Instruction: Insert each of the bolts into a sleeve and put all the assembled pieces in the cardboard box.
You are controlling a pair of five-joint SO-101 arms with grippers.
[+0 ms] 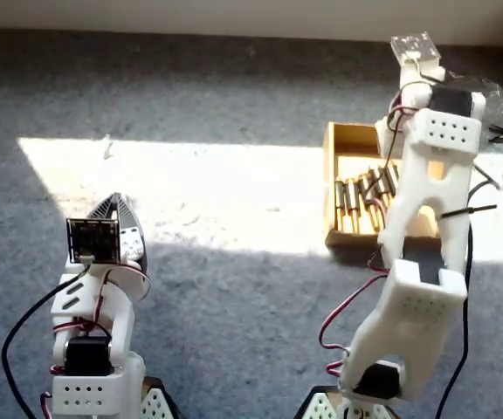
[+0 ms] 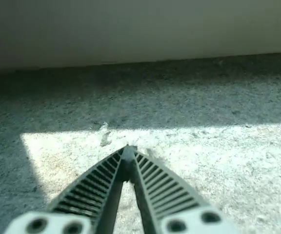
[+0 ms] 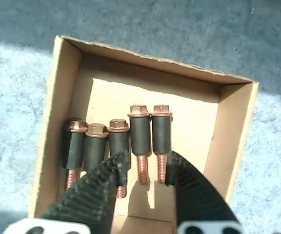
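High view: cardboard box on grey carpet, wall behind.

readable text: none | labels, brands: none | numbers, signs: none

I am looking at a grey carpeted surface carrying everything, with a band of sunlight lying across it. A cardboard box is sitting on it directly beneath the right gripper. A small pale fleck is lying just ahead of the left gripper.
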